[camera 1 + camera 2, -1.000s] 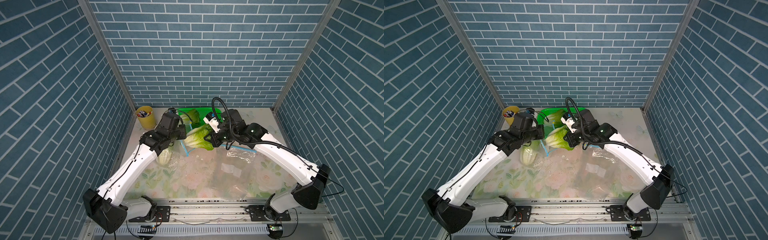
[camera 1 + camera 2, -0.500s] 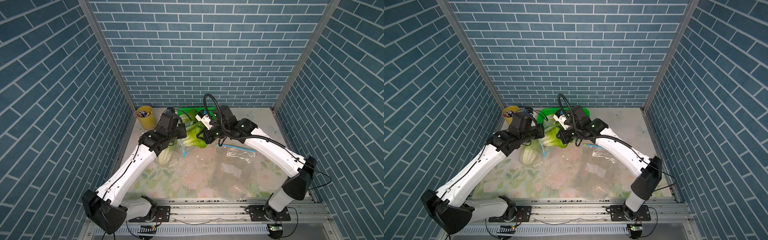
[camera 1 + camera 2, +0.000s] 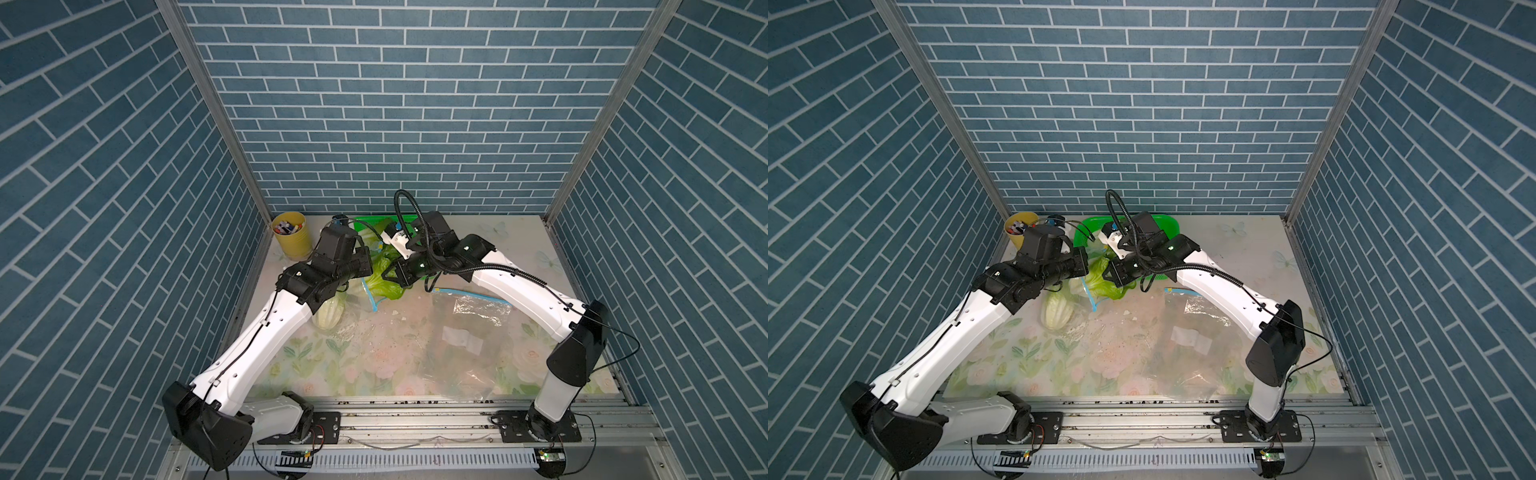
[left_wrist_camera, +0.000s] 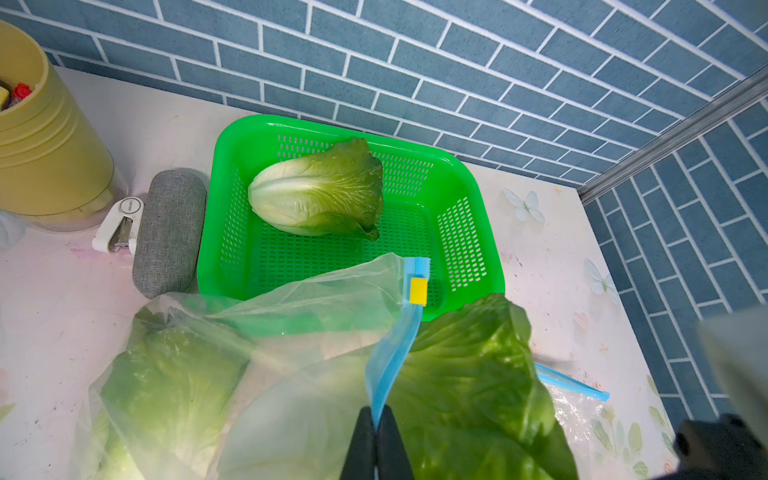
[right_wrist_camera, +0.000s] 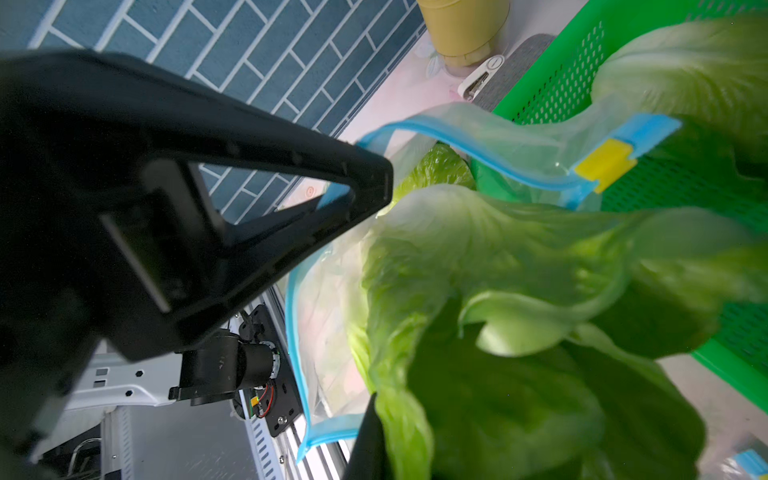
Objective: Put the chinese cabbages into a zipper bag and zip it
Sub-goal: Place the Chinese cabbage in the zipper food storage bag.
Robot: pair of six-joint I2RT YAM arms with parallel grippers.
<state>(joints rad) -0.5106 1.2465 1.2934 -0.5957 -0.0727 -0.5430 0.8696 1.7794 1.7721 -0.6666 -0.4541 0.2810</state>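
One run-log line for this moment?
left gripper: shut on zipper bag rim | right gripper: at second cabbage, bag mouth, grip unclear | first cabbage: bagged | third cabbage: in green basket

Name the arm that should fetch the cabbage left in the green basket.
Likely right. The left gripper is shut on the zipper bag's blue rim, holding it open; the right gripper, at the bag mouth, is close to the green basket holding that cabbage.
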